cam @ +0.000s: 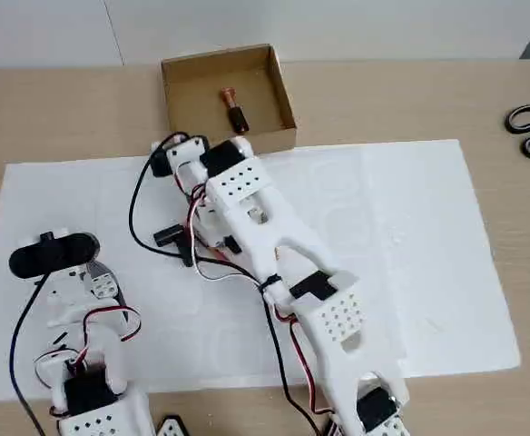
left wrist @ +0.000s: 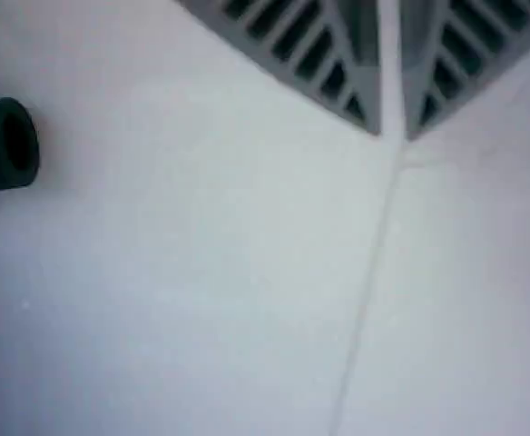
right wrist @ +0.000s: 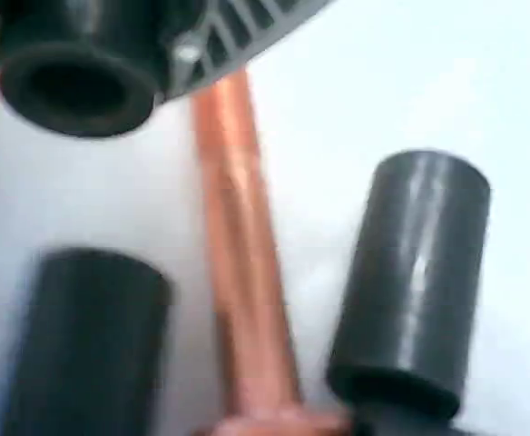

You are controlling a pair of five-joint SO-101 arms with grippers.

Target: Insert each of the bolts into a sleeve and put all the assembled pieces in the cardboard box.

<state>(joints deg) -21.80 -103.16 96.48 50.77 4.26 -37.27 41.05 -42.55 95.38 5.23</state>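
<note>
R gripper (cam: 180,155) is being held just below the cardboard box (cam: 168,95), upper centre of frame, w/ one assembled piece (cam: 233,107) inside; its grasp cannot be told. L gripper (left wrist: 392,127) is being held closed on nothing, lower left. Copper bolt (right wrist: 242,272) is being crowded by loose sleeves (right wrist: 410,282). These risk being knocked rolling, or pinched alongside it.

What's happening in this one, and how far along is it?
Two arms are partway through a bolt-and-sleeve job. One assembled piece already lies in the cardboard box. The right arm is stretched out to just short of the box, its wrist camera close over a loose copper bolt lying among three black sleeves on the white sheet. The left gripper, shut and empty, sits low over the sheet with a single sleeve nearby.
</note>
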